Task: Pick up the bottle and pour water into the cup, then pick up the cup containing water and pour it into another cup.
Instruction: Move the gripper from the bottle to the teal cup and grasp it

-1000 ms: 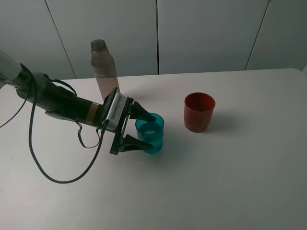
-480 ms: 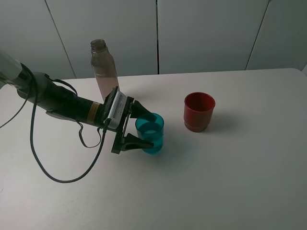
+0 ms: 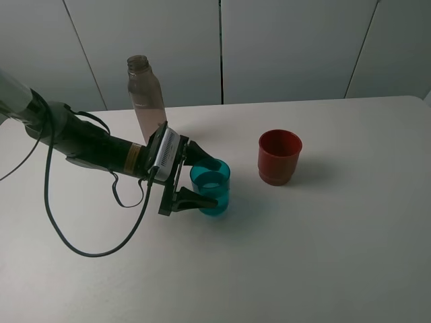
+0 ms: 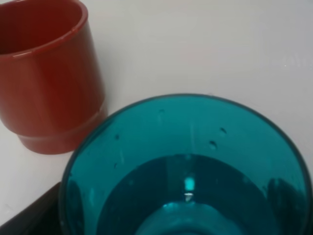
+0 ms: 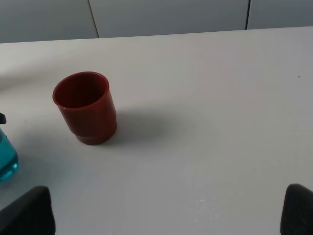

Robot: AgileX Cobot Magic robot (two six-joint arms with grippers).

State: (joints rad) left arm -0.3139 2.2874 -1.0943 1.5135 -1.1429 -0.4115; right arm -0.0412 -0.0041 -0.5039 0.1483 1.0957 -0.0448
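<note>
Two-fingered straddle of the cup (image 3: 210, 190) by the left gripper (image 3: 213, 182), spread wide, contact unclear. Upright on the table (image 3: 337, 242), water inside, near another cup (image 3: 279, 158), the bottle (image 3: 147, 94) behind. Right gripper (image 5: 161, 215) gaping, empty.

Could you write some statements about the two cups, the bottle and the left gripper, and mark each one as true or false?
1. The teal cup holds water. True.
2. The clear bottle lies on its side. False: it stands upright.
3. The red-brown cup touches the teal cup. False: they stand apart.
4. The left gripper has one finger on each side of the teal cup. True.
</note>
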